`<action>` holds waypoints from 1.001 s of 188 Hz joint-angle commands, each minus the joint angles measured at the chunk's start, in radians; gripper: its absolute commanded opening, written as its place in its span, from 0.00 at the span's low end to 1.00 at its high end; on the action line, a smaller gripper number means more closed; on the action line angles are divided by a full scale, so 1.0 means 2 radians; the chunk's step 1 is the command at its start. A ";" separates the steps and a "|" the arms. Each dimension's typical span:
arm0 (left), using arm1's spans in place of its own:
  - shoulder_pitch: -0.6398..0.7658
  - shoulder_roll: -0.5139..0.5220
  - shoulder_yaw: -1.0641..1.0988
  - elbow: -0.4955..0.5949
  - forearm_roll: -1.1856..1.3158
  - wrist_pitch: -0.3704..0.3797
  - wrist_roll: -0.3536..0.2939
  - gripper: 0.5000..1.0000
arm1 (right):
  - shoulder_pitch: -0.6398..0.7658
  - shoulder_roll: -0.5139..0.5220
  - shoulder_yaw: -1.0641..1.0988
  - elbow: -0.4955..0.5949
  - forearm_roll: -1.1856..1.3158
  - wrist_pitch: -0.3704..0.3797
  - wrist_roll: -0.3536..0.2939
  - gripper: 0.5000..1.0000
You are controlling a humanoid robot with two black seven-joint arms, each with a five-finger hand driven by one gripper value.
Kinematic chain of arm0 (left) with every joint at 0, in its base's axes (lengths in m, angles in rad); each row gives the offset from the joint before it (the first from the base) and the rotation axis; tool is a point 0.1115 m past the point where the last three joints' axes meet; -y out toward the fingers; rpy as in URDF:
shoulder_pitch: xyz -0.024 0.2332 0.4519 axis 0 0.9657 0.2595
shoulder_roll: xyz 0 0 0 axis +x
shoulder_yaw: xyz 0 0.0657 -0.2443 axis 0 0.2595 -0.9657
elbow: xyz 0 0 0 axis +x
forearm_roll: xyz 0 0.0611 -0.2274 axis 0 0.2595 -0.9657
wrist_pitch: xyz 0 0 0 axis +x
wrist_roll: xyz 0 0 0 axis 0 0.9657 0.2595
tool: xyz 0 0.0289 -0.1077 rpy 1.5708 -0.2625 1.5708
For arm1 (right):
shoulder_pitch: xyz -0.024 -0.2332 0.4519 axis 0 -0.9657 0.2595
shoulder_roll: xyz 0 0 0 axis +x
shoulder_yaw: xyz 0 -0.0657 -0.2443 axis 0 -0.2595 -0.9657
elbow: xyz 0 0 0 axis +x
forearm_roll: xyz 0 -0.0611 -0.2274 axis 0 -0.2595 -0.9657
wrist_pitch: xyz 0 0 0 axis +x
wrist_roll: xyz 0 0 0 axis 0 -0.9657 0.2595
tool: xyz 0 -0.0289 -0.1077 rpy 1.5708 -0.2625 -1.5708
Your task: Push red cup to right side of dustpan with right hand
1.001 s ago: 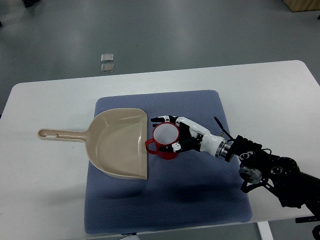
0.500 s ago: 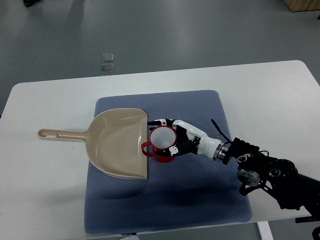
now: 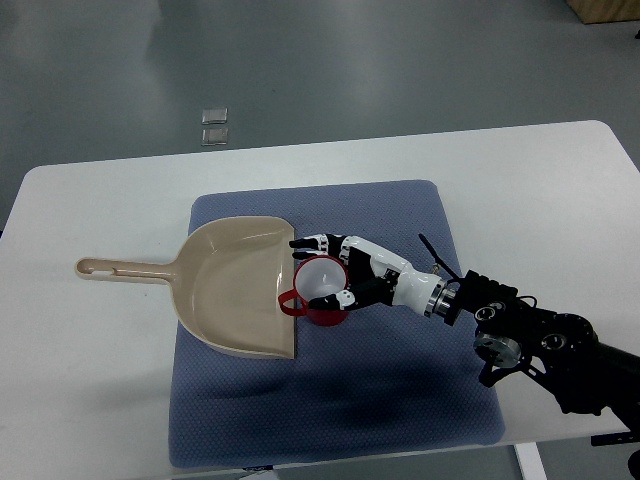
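Observation:
A red cup (image 3: 318, 290) with a white inside stands upright on the blue mat (image 3: 400, 390), right at the open right edge of the beige dustpan (image 3: 235, 285). Its handle points left and overlaps the dustpan's edge. My right hand (image 3: 335, 270) reaches in from the right and cups the mug's right side; its fingers (image 3: 312, 242) curve around the far rim and the thumb sits at the near rim. Whether the fingers grip or only rest against the cup is unclear. The left arm does not show.
The dustpan's long handle (image 3: 120, 268) points left over the white table (image 3: 90, 380). My right forearm (image 3: 540, 345) lies over the mat's right edge. Two small grey squares (image 3: 213, 125) lie on the floor beyond the table.
The right hand and the cup have slid left a little, so the cup's handle now overlaps the dustpan's right edge. The dustpan has stayed in place.

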 commanded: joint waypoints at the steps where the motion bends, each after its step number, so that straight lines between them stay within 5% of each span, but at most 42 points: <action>1: 0.000 0.000 0.000 0.000 0.000 0.000 0.001 1.00 | 0.001 -0.009 0.003 0.003 0.000 0.008 0.000 0.88; 143: 0.000 0.000 0.000 0.000 0.000 0.000 0.001 1.00 | 0.074 -0.114 0.042 -0.024 0.027 0.011 0.000 0.87; 188: 0.000 0.000 0.000 0.000 0.000 0.000 0.000 1.00 | 0.098 -0.115 0.053 -0.055 0.136 0.011 -0.174 0.87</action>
